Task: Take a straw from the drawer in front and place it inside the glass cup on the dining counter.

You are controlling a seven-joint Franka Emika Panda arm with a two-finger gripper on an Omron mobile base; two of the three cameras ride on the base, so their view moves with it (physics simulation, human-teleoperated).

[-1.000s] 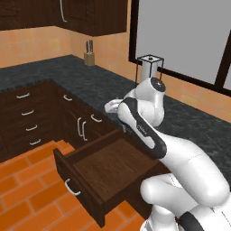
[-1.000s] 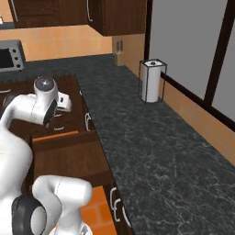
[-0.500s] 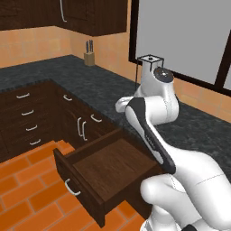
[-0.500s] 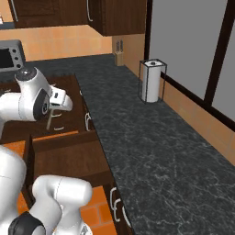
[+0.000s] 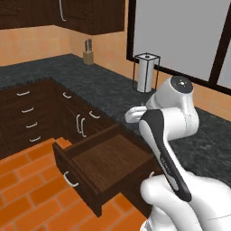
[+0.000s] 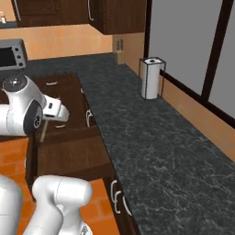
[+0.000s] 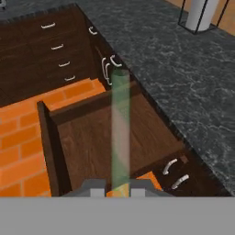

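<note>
The straw (image 7: 120, 124) is a thin pale stick standing out from between my fingertips, and my gripper (image 7: 117, 186) is shut on it. In the right base view the straw (image 6: 42, 134) hangs down from the gripper (image 6: 45, 123) above the open drawer (image 6: 69, 151). The wide dark brown drawer (image 5: 108, 160) is pulled out, with its curved silver handle (image 5: 70, 179) on the front. Its wooden floor (image 7: 105, 142) lies bare below the straw. The glass cup and the dining counter are out of view.
A black speckled granite counter (image 6: 151, 137) runs along the right and carries a paper towel holder (image 5: 146, 72) and a knife block (image 5: 88, 56). Narrow stacked dark drawers (image 5: 27, 113) stand to the left. Orange tile floor (image 5: 27, 180) lies before the drawer.
The arm has drawn back toward its base. The hand has stayed above the open drawer with the straw held in it.
</note>
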